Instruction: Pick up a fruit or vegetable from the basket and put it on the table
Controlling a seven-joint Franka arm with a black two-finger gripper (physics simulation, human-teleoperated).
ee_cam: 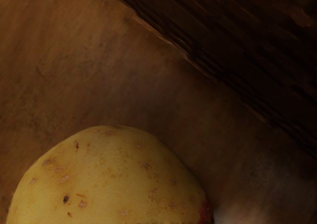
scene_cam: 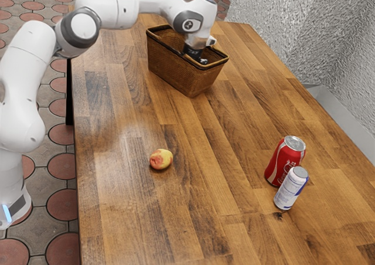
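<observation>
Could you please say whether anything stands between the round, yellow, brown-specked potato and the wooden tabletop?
Yes: the walls of the brown wicker basket stand around the potato, which probably must rise over them to reach the tabletop.

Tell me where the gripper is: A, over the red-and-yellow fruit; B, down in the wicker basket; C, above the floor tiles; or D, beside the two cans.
B: the gripper reaches down past the rim of the wicker basket, with a speckled yellow potato close under it.
</observation>
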